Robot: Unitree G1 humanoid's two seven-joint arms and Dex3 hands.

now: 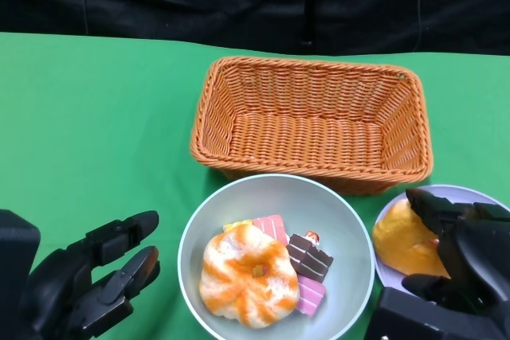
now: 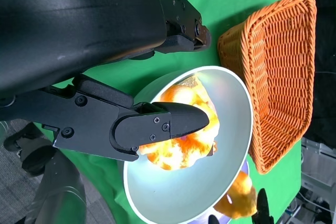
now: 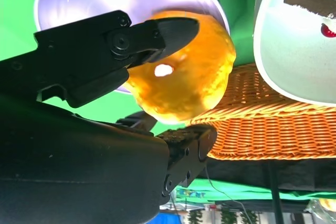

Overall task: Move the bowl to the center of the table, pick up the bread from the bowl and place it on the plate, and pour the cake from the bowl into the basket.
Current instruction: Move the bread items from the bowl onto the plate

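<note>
While the pale blue bowl [image 1: 351,236] sits on the green table [image 1: 96,117] just in front of the wicker basket [image 1: 315,121], it holds 1 orange-and-white swirled pastry [image 1: 243,276], a pink cake slice [image 1: 272,227], another pink slice [image 1: 309,294] and a brown chocolate cake slice [image 1: 309,256]. Basket interior shows only its woven floor. Lavender plate [image 1: 466,193] is right of the bowl, near its rim. Bread [image 1: 406,243] is a glossy golden-orange rounded bun, over the plate; cannot tell if it rests on it. Right hand [image 1: 458,248] is open at the bread: right wrist view shows 1 finger across the top of it and another under it. Left hand [image 1: 88,276] is left of the bowl, fingers spread apart, holding nothing, not touching the bowl.
</note>
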